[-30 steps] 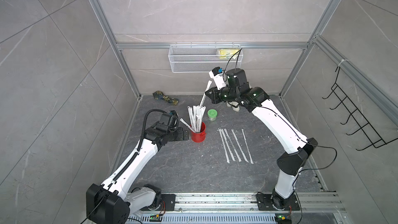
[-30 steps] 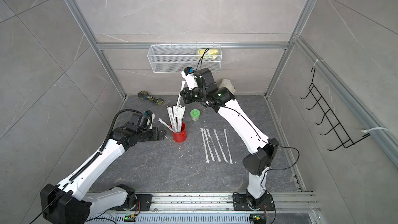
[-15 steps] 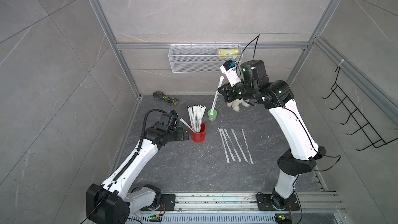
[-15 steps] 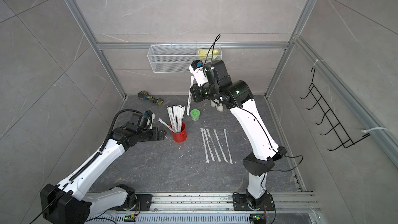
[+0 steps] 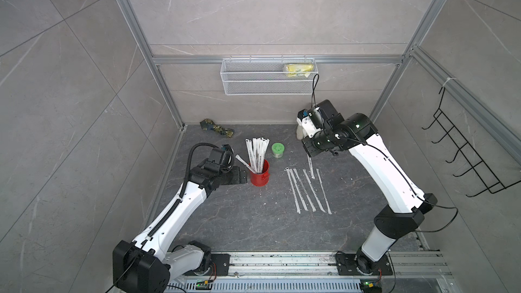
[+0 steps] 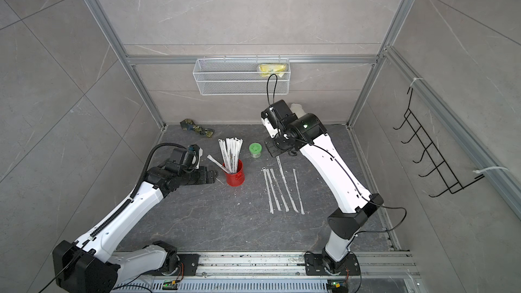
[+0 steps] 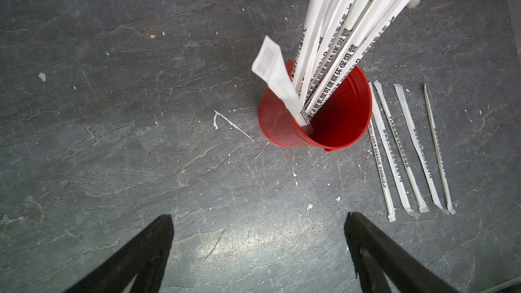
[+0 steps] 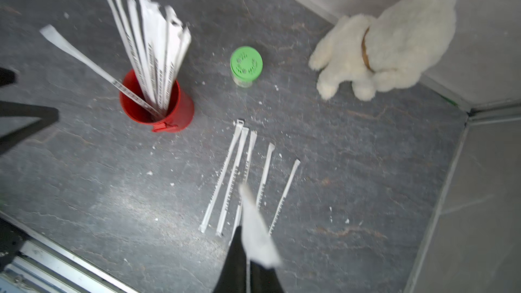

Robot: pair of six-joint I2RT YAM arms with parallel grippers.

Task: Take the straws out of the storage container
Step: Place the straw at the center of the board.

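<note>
Right claw [image 5: 310, 152] clamped on one paper-wrapped straw [image 5: 311, 168] over the laid-out row of straws [image 5: 306, 190], left claw [image 5: 241, 176] gaped wide at nine o'clock of the red can [image 5: 259, 177]

Storage container [image 5: 259, 175]: small red metal can, upright, open-topped, left of centre on the surface [image 5: 239, 221].

Bundle of straws [image 5: 256, 152]: stands in the can, white paper wraps with dark print, slightly fanned, reaching well above the rim.

Leaning straw [image 5: 243, 162]: tips out leftward over the rim.

Row of straws [image 8: 234, 176]: five, flat on the surface right of the can, roughly parallel, running near to far.

Held straw [image 5: 311, 168]: hangs near vertical, pinched between the fingers of the right gripper [image 8: 248, 263]. Its lower tip is over the row's far end; contact cannot be told.
</note>
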